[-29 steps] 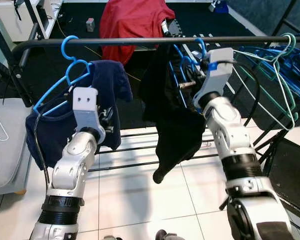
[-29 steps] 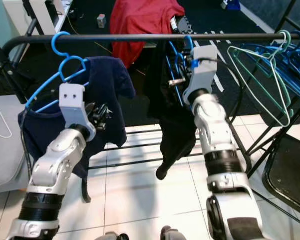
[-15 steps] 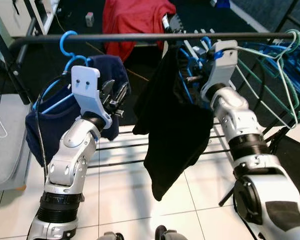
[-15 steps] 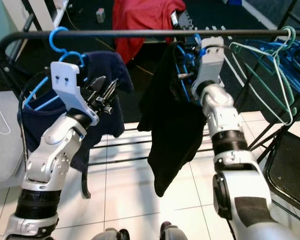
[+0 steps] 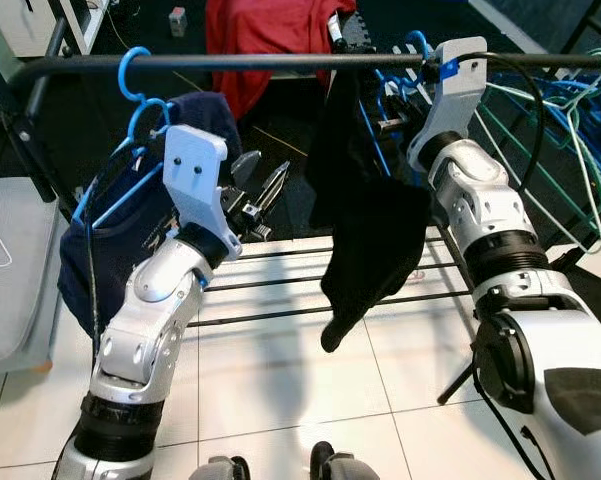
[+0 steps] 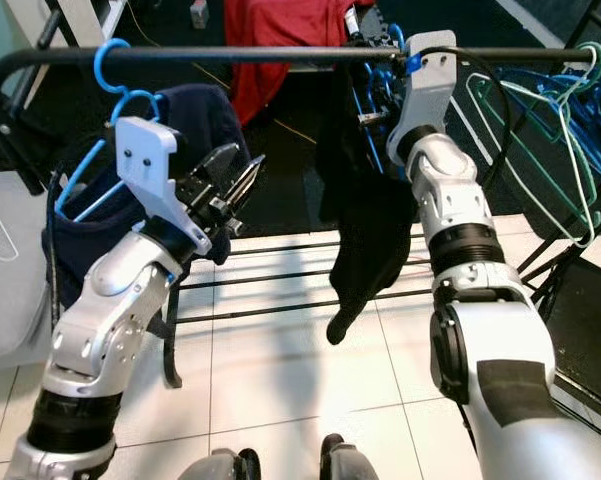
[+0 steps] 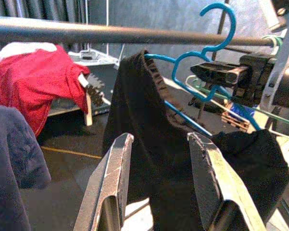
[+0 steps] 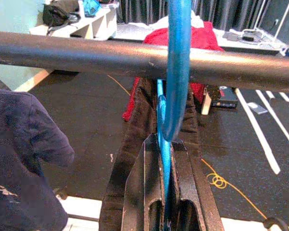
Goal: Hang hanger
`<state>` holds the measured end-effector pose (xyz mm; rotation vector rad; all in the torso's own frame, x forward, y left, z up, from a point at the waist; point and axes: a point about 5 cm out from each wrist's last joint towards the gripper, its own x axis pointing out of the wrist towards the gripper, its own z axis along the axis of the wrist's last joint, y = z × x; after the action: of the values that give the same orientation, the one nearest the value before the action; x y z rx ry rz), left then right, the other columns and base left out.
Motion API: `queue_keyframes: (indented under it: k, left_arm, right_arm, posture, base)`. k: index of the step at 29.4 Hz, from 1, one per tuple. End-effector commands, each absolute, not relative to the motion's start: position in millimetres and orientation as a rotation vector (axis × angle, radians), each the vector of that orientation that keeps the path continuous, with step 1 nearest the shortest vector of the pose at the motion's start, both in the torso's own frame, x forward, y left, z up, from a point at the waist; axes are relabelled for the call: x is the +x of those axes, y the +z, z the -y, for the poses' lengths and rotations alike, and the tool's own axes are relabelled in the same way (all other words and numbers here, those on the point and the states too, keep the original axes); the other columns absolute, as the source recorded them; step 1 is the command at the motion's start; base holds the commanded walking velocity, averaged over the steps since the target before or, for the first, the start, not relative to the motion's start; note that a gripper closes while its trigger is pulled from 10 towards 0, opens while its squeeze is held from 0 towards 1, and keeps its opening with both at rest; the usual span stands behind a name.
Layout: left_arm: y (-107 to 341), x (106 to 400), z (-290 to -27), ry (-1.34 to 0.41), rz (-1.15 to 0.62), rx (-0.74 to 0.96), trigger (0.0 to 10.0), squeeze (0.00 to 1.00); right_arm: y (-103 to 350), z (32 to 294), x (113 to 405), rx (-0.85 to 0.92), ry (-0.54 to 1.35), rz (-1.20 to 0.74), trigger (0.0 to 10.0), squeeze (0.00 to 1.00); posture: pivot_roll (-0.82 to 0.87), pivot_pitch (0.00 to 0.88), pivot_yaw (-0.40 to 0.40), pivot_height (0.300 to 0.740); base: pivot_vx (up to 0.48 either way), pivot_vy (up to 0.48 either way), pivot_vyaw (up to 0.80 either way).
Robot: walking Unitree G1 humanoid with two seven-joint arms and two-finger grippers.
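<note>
Even indoor light, bright on the white floor tiles (image 5: pixel 280 370), where the arms and rack throw soft shadows. Glare streaks the silver arm shells. Head views are sharp, bowed a little at the edges. In the left wrist view the near fingers (image 7: pixel 110 187) are fairly sharp; backgrounds dim

Head eyes: look down from up high, forward at the black rail (image 5: pixel 280 62) and the white floor.
Left wrist: looks along its fingers, close to the black cloth (image 7: pixel 149 159).
Right wrist: very close under the rail, facing the blue hook (image 8: pixel 178 62).
Shared: rail, black cloth, red cloth (image 5: pixel 265 40).
</note>
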<state>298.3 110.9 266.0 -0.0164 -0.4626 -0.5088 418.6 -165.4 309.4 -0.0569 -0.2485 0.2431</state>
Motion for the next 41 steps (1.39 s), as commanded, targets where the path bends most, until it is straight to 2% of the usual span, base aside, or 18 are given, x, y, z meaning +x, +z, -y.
queue_keyframes:
  k: [1,3,10,20,23,40,41]
  left_arm:
    - [264,296,-113,-0.522,0.441,0.001,10.0,0.00]
    - [262,295,-112,-0.545,0.420,-0.003,10.0,0.00]
    - [263,295,-105,-0.616,0.405,0.014,10.0,0.00]
    - [266,294,-109,-0.636,0.379,-0.028,10.0,0.00]
    - [268,289,-105,-0.689,0.392,-0.033,10.0,0.00]
    - [269,285,-101,-0.754,0.381,-0.017,10.0,0.00]
    - [268,285,-101,-0.760,0.374,-0.015,10.0,0.00]
  right_arm:
    - [328,170,418,-0.052,0.238,0.314,10.0,0.00]
    - [327,174,420,-0.042,0.221,0.278,10.0,0.00]
    - [330,181,423,-0.045,0.207,0.213,10.0,0.00]
    - [339,172,425,-0.135,0.234,0.196,10.0,0.00]
    - [341,173,425,-0.151,0.224,0.192,10.0,0.00]
    - [340,185,425,-0.114,0.173,0.162,10.0,0.00]
    - [338,187,425,-0.100,0.164,0.156,10.0,0.31]
  posture:
    - [0.01,0.269,-0.047,0.740]
    - [0.01,0.234,-0.028,0.740]
    - [0.02,0.233,-0.020,0.740]
    - [0.04,0.226,-0.038,0.740]
    - [0.04,0.225,-0.042,0.740]
    - [0.04,0.208,-0.038,0.740]
    - [0.04,0.206,-0.038,0.740]
  base:
    - [0.000,0.000,0.00]
    - [0.000,0.000,0.00]
    - [0.000,0.000,0.00]
    - [0.000,0.000,0.00]
    - [0.000,0.000,0.00]
    - [0.000,0.000,0.00]
    - [0.000,0.000,0.00]
